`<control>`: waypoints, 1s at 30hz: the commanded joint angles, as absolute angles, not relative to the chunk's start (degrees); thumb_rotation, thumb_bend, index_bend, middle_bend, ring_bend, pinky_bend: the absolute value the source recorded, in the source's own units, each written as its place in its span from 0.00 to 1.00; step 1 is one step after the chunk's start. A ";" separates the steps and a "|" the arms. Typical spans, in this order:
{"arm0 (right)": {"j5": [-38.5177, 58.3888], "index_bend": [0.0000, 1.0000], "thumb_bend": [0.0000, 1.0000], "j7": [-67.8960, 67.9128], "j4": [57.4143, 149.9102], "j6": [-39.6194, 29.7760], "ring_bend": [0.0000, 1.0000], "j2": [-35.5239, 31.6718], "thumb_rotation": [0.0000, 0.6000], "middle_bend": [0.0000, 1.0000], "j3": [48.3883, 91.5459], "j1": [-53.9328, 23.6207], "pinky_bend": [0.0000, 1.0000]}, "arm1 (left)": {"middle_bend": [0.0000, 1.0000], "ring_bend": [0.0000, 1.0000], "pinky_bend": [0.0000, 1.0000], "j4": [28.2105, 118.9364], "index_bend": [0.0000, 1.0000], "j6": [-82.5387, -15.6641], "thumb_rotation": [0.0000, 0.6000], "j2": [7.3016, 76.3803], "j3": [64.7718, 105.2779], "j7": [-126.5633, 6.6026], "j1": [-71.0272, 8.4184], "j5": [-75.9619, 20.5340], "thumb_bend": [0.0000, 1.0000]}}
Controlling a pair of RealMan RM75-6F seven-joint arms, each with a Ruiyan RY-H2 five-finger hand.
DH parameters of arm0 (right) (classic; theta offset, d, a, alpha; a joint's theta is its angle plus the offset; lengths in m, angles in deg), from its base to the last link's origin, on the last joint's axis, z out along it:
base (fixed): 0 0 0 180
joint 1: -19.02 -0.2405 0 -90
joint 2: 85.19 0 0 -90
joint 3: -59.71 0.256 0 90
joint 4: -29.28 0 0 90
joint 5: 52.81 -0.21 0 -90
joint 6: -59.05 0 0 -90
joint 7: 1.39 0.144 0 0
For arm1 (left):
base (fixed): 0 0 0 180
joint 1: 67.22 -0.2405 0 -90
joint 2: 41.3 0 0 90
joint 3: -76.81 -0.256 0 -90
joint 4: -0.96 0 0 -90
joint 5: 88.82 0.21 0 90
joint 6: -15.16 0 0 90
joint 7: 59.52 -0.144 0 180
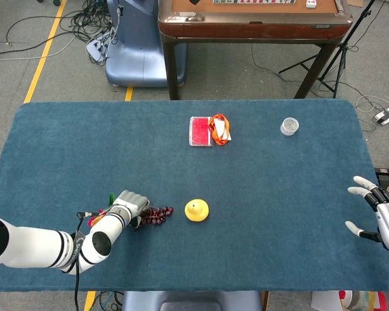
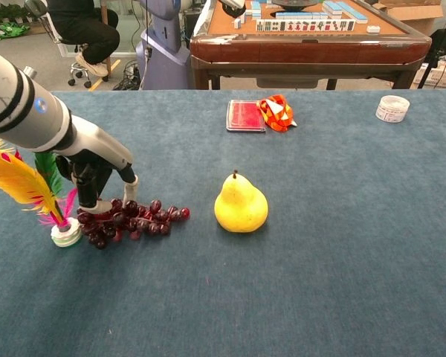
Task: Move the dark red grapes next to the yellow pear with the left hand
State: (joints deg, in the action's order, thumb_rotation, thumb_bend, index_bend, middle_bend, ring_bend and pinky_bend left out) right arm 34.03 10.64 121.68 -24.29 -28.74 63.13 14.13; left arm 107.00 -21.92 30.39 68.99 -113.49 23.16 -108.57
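Left hand (image 2: 97, 182) clamped on dark red grape bunch (image 2: 130, 221) at its stem end; lift clear, carry right, set beside yellow pear (image 2: 240, 204).

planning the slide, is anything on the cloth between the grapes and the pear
Nothing visible. The strip of table between the dark red grapes and the yellow pear is bare. The feather shuttlecock stands left of the left robot hand.

Blue table (image 2: 342, 282), grapes (image 2: 130, 219), pear (image 2: 240, 204), shuttlecock (image 2: 65, 233), red box (image 2: 244, 116)
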 commanded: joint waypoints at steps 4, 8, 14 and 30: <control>33.98 0.29 0.11 10.50 121.65 -24.13 0.17 -28.63 1.00 0.17 63.12 14.06 0.31 | 1.00 1.00 1.00 107.41 0.31 -20.28 1.00 29.23 67.79 -110.80 24.08 -107.35 0.55; 33.93 0.29 0.11 10.44 121.63 -24.05 0.17 -28.56 1.00 0.17 63.15 14.00 0.31 | 1.00 1.00 1.00 107.64 0.29 -20.84 1.00 28.51 68.98 -106.92 23.04 -103.99 0.55; 33.74 0.29 0.11 10.47 121.60 -23.93 0.17 -28.53 1.00 0.17 63.20 13.96 0.31 | 1.00 1.00 1.00 109.80 0.26 -24.61 1.00 26.37 72.95 -99.25 19.16 -94.88 0.55; 33.92 0.29 0.11 10.55 121.63 -23.86 0.17 -28.58 1.00 0.17 63.11 13.92 0.31 | 0.99 0.97 1.00 123.32 0.22 -38.22 1.00 15.08 74.18 -91.91 8.89 -71.43 0.55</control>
State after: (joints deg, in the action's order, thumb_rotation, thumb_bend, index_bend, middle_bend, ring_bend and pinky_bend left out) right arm 33.91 10.54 121.63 -23.85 -28.58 63.11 13.92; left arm 120.73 -35.51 17.69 74.19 -93.18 11.40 -75.52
